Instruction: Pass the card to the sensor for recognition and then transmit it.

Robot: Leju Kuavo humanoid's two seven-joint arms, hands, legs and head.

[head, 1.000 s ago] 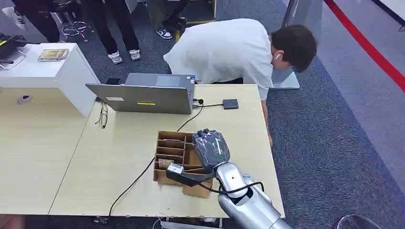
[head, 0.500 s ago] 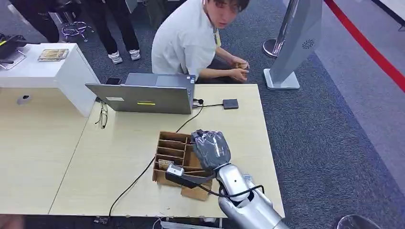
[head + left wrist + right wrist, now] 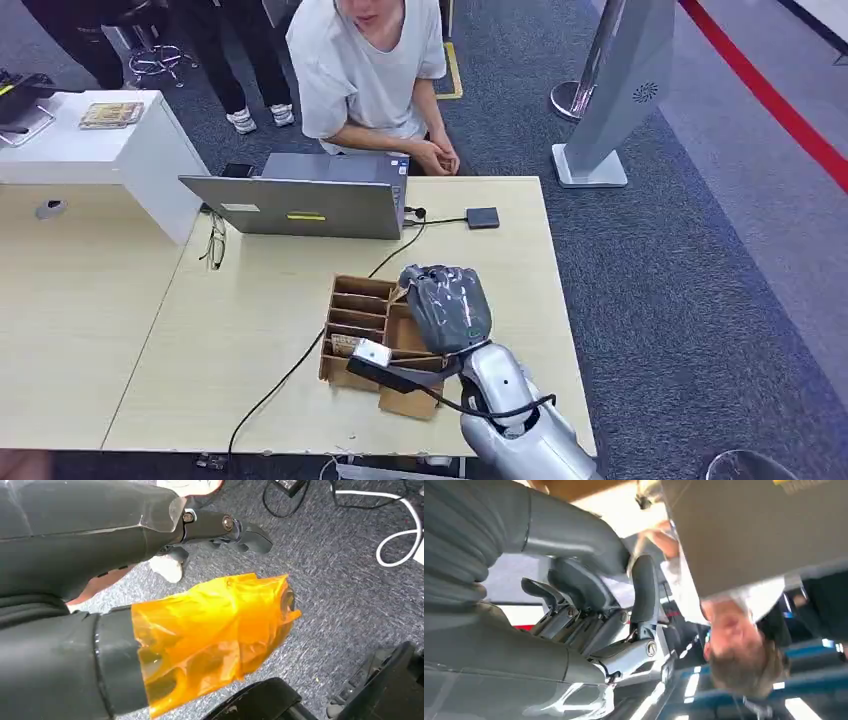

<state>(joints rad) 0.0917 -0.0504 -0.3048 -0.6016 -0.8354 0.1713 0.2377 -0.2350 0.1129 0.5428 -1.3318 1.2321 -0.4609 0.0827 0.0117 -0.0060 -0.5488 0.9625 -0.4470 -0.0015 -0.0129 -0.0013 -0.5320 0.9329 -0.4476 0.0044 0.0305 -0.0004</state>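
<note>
Hovering over cardboard organizer [image 3: 362, 318] on table [image 3: 240, 330]: right hand [image 3: 447, 308], risen slightly since a second ago; grasp indeterminate. Card visible in organizer. Left hand [image 3: 220, 527] hanging, holding nothing. Retrieval likely unfinished.

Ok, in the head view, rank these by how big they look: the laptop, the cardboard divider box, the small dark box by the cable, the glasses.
1. Laptop
2. Cardboard divider box, partly hidden by the right hand
3. Glasses and small dark box: they look too alike to rank.
</note>
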